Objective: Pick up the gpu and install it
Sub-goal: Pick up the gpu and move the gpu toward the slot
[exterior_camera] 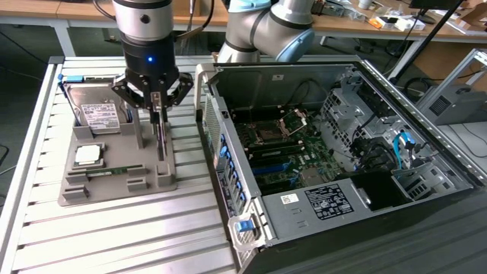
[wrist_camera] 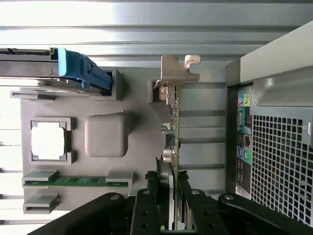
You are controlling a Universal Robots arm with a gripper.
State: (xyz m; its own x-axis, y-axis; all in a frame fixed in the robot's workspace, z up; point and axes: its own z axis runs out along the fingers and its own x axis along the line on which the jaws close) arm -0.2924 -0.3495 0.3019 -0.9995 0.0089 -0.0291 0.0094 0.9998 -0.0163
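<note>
We saw the jaws directly above the gpu [wrist_camera: 175,128], a thin green circuit-board card with black cooler and silver end bracket. They were drawn in against both its faces, seemingly clamped on its upper edge. The card stood on edge in the grey plastic holder [exterior_camera: 114,194], its long axis along the holder's edge nearest the open black computer case [exterior_camera: 297,220]. The silver hard drive [exterior_camera: 100,114] and narrow green memory stick [exterior_camera: 114,170] lay clear; the case wall stood near.

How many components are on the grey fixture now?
4: hard drive at the far end, CPU behind the memory stick, gpu upright on the case side, at the end effector.
</note>
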